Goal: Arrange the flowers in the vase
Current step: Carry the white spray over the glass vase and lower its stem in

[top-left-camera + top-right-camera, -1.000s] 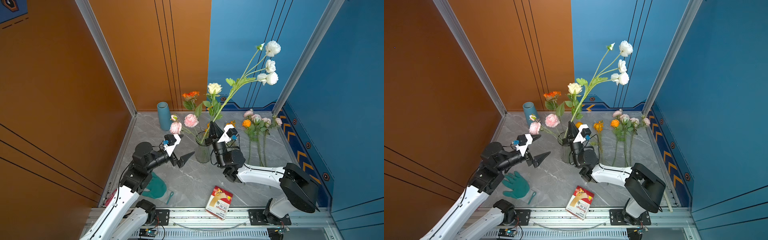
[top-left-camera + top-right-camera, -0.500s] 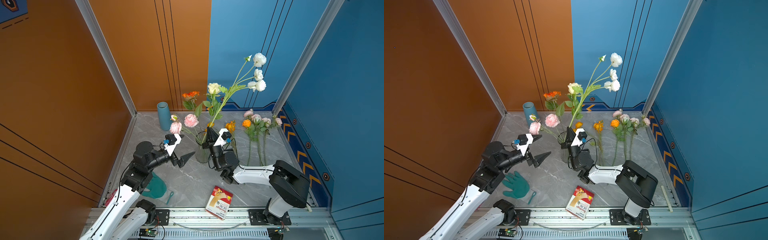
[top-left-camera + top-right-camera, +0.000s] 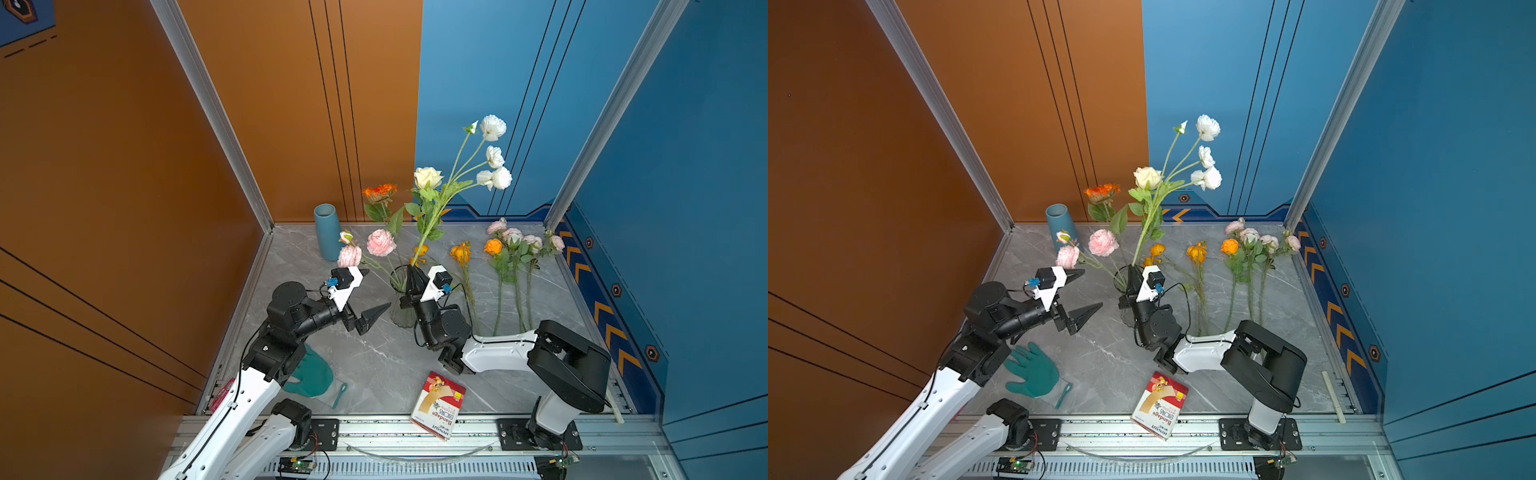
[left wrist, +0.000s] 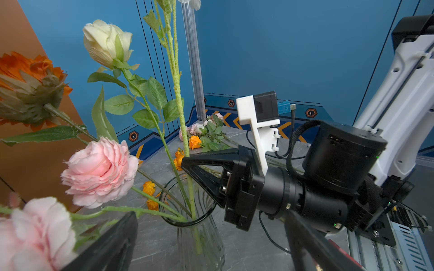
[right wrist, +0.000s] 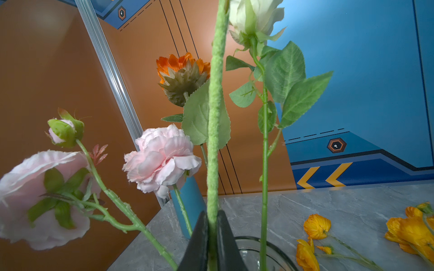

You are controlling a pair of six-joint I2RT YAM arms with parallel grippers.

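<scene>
Change: white-bloom stem lowered into vase (frame centre).
Right gripper: narrow, stem still pinched.
Left gripper: wide, empty.
Pending: release; loose flowers laid right of centre remain unplaced.

Workcell in a top view. A clear glass vase stands on the grey marble table, holding pink blooms, an orange flower and a cream rose. The right gripper, jaws drawn together, pinches the stem of a white-flowered spray at the vase mouth. The left gripper gapes wide just beside the vase. Further flowers lie flat to the right. A blue cylinder, green glove and bandage box lie apart.
</scene>
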